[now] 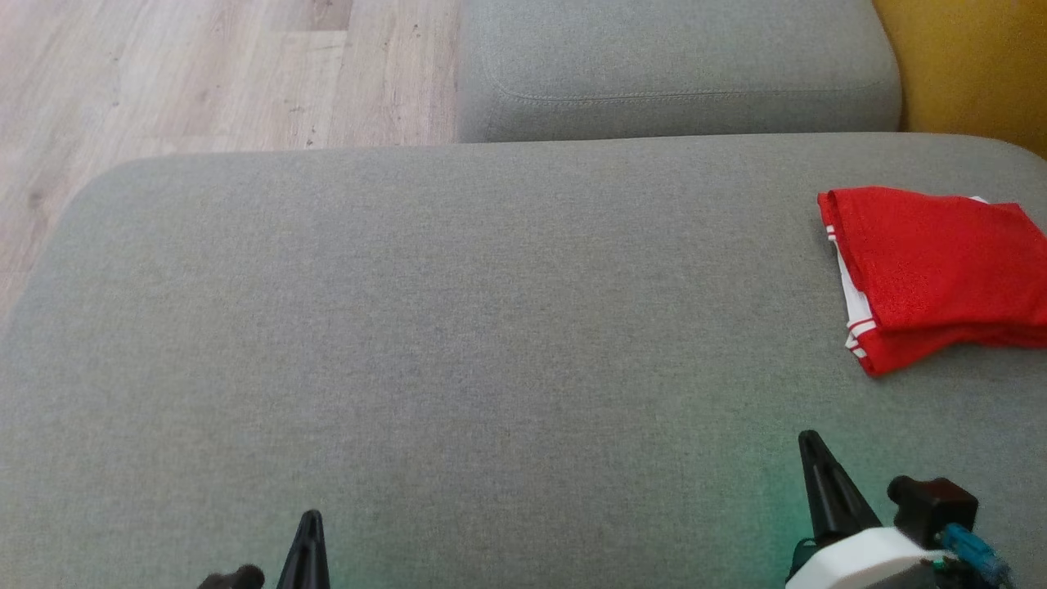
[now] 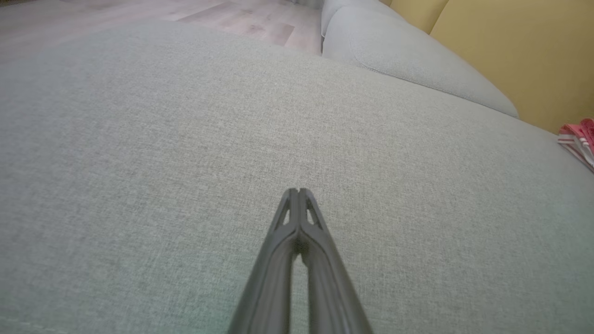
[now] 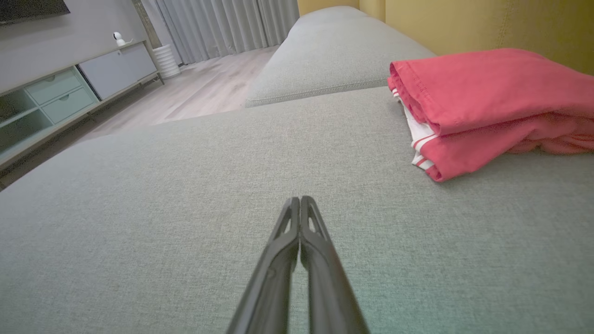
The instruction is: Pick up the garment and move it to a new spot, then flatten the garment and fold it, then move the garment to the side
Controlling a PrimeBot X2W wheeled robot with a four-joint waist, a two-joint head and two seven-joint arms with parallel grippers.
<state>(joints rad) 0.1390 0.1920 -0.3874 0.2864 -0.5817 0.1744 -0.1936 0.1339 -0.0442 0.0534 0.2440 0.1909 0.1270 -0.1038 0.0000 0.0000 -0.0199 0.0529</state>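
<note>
The garment (image 1: 932,274) is red with white stripes at its hem and lies folded at the far right of the grey cushion (image 1: 458,327). In the right wrist view the garment (image 3: 487,106) sits ahead and to the right of my right gripper (image 3: 300,199), which is shut on nothing. A corner of the garment (image 2: 579,139) shows at the right edge of the left wrist view. My left gripper (image 2: 297,191) is shut and empty over bare cushion. In the head view the left gripper (image 1: 311,517) is at the bottom left and the right gripper (image 1: 810,438) at the bottom right.
A second grey cushion (image 1: 679,69) lies beyond the first. A yellow backrest (image 1: 973,65) rises at the right. Wooden floor (image 1: 204,74) runs past the cushion's left edge. A low cabinet (image 3: 69,93) and curtains (image 3: 222,25) stand across the room.
</note>
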